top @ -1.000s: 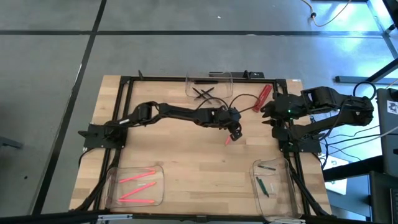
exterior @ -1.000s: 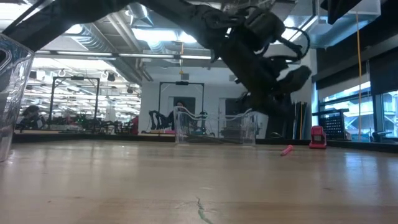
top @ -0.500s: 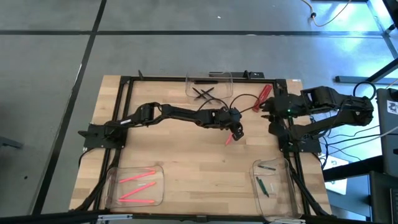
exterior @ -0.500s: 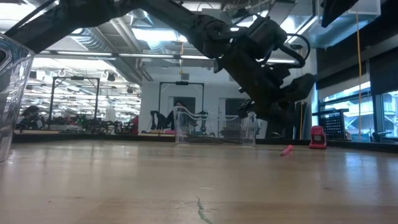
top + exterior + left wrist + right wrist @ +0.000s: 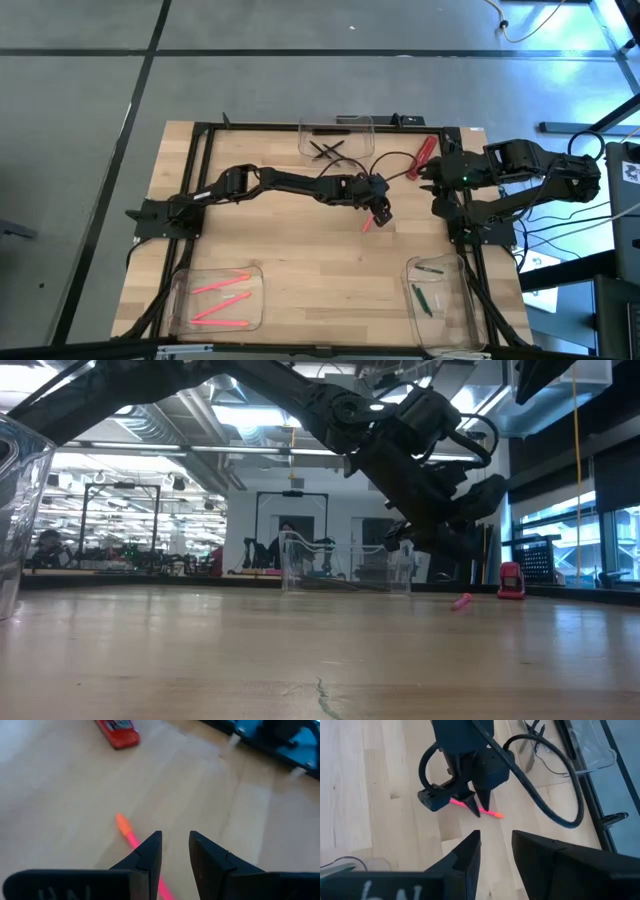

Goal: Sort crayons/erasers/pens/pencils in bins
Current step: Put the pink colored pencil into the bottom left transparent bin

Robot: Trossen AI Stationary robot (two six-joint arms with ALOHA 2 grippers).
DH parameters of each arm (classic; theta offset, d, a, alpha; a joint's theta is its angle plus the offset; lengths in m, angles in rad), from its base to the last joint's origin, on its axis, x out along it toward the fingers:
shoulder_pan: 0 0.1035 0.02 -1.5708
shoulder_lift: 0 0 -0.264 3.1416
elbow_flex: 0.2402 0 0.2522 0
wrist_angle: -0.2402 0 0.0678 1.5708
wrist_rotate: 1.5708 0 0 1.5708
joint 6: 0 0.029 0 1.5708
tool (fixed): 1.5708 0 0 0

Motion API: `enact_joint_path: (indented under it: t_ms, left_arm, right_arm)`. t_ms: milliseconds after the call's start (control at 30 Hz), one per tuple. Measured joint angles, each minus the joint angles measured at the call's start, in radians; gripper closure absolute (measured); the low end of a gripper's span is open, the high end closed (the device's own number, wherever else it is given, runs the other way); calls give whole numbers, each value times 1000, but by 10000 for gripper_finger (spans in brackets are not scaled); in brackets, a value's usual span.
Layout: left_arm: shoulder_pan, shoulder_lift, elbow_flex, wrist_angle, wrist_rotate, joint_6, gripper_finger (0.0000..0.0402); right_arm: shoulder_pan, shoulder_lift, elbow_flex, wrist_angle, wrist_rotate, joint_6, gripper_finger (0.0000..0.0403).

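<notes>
Wooden table seen from above, black frame around it. Left gripper stretched out to just right of table centre, hovering low over a loose pink stick lying flat on the bare wood; stick angled, orange tip pointing away from the gripper in the left wrist view, middle hidden under the left finger. Left fingers parted by a narrow gap, nothing between them; stick's near part on the wood beyond, showing through the gap. From the right wrist view, same gripper pointing down with tips at the stick; touching or just above, cannot tell. Right gripper waiting at 3 o'clock near the table's right edge, fingers slightly apart, empty. Three clear bins: one at 12 o'clock holding crossed black sticks; one at 7 o'clock holding three pink sticks; one at 5 o'clock holding short dark green sticks. Red block lying at about 1 o'clock, between the far bin and the right gripper, apart from both. Low view: left gripper hanging above the wood, pink stick small on the tabletop beyond, far bin behind, red block at the right
</notes>
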State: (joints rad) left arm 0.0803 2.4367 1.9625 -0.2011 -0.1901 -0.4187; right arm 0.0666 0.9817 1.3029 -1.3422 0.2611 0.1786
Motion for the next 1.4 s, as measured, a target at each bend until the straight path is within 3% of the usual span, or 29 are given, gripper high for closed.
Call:
enact_joint_path:
  t_ms: [100, 200, 400, 700, 1067, 1133, 1400]
  left_arm:
    - [0, -1, 8, -24, 79, -3, 311]
    - [7, -1, 72, -192, 110, -21, 311]
    - [36, -5, 201, -350, 70, 27, 311]
    - [37, -6, 242, -348, 72, 35, 294]
    - [37, 13, 152, -228, 46, 5, 196]
    - [37, 17, 122, -157, 39, 6, 193]
    - [40, 63, 91, -128, 16, 2, 191]
  right_arm:
    - [0, 0, 0, 0, 0, -1, 289]
    - [0, 0, 0, 0, 0, 0, 289]
    - [0, 0, 0, 0, 0, -1, 289]
    - [0, 0, 0, 0, 0, -1, 289]
    - [0, 0, 0, 0, 0, -2, 289]
    - [0, 0, 0, 0, 0, -2, 289]
    - [0, 0, 0, 0, 0, -2, 289]
